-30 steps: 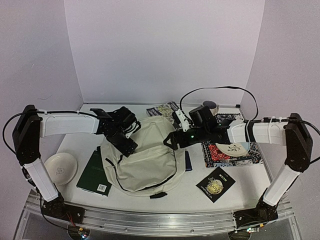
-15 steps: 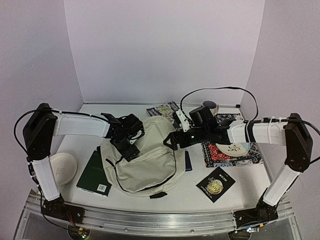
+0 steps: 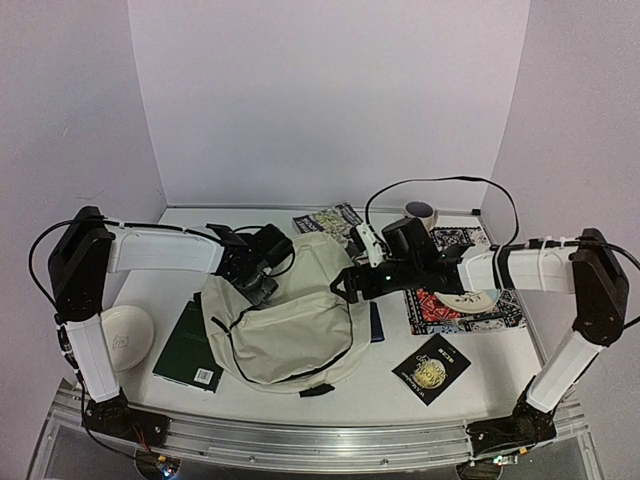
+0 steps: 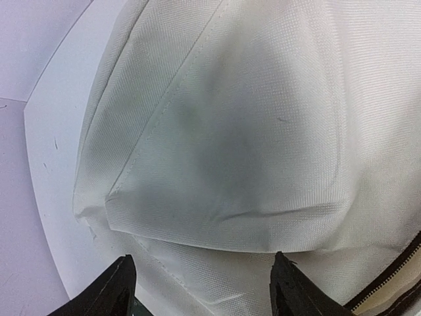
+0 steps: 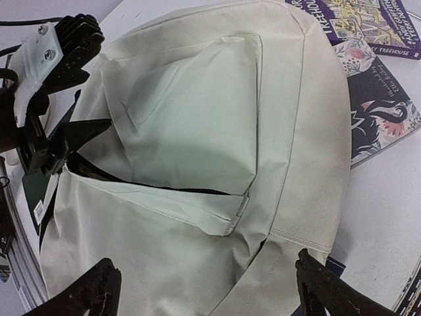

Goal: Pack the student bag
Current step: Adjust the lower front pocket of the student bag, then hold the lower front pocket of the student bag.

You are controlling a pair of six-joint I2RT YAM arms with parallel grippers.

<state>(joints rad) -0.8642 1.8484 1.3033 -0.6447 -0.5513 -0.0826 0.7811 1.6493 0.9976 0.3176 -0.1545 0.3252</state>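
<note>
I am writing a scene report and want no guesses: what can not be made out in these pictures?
Inside of the student bag: right wrist view, the zipper opening is only a dark slit.
Blue book: top view, the bag covers nearly all of it.
White plate: top view, the right arm crosses its far edge.
Green book, its title: top view, too small to read.

The left end effector (image 3: 262,288) and right end effector (image 3: 342,285) are black, on white-shelled arms (image 3: 160,250) with black cables (image 3: 440,179).
</note>
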